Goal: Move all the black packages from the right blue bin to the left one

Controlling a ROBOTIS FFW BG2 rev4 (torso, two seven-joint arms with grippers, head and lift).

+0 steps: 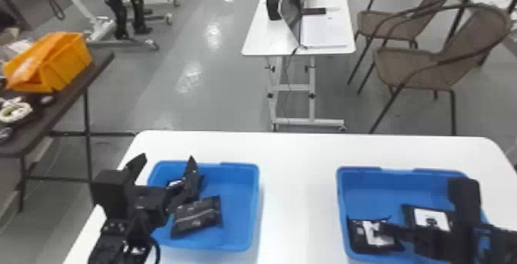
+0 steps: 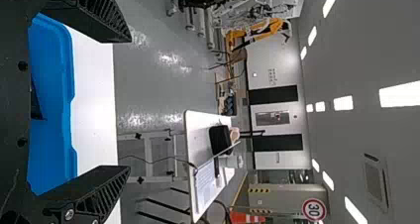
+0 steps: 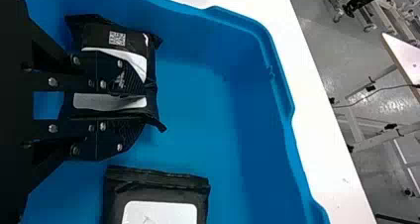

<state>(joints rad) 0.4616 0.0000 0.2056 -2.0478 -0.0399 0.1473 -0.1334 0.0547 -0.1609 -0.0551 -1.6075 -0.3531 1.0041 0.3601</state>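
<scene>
The task looks partly done. At least 1 black package (image 1: 198, 216) lies near the middle of the left bin (image 1: 254, 205); the left gripper (image 2: 129, 104) is released, jaws wide apart. 2 remain in the right bin (image 1: 341, 190): the labelled package (image 3: 109, 102) at its near left corner, seemingly grasped by the right gripper (image 3: 140, 106), and the loose package (image 3: 158, 199) near its middle.

Gry flr (image 1: 154, 101) shines past tabletop (image 1: 300, 147)'s far edge; wht desk (image 1: 265, 40) & 2 brn chairs (image 1: 417, 71) beyond; ceiling lts (image 2: 399, 94) on.
</scene>
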